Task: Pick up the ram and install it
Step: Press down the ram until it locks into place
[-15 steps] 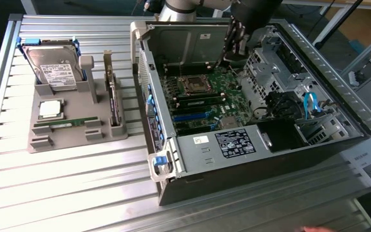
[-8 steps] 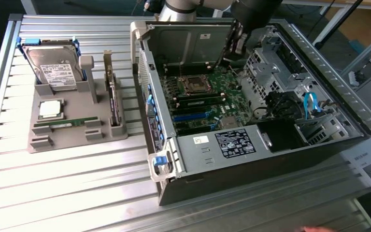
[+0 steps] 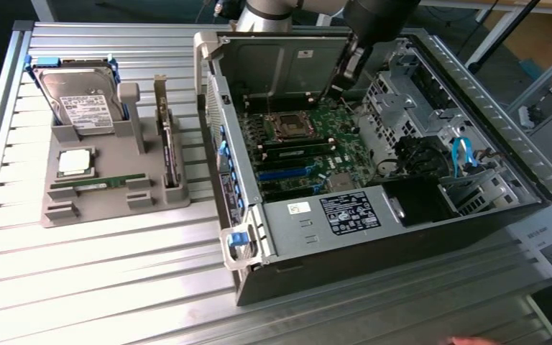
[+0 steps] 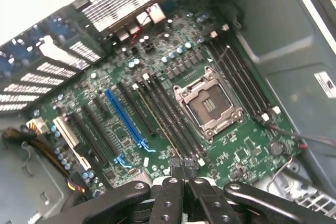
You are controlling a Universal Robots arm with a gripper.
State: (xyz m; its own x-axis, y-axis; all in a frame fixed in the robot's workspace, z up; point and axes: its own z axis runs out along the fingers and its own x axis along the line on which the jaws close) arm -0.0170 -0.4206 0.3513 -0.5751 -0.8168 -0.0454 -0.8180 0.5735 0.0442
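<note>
The ram (image 3: 98,184), a thin green stick, lies flat in a slot near the front of the grey holder (image 3: 113,208), at the exterior view's left. My gripper (image 3: 339,88) hangs inside the open computer case (image 3: 286,266), far from the ram, over the back of the motherboard (image 3: 300,154). In the wrist view the gripper (image 4: 183,167) is shut with nothing between its black fingers (image 4: 172,192). Below it lie the empty processor socket (image 4: 209,103) and long black memory slots (image 4: 168,116) on both sides of the socket.
On the holder stand a hard drive (image 3: 80,97), a square silver processor chip (image 3: 75,162) and a dark expansion card (image 3: 167,144) on edge. A raised metal panel (image 3: 281,65) stands behind the motherboard. Fingertips of a hand (image 3: 468,341) show at the front edge.
</note>
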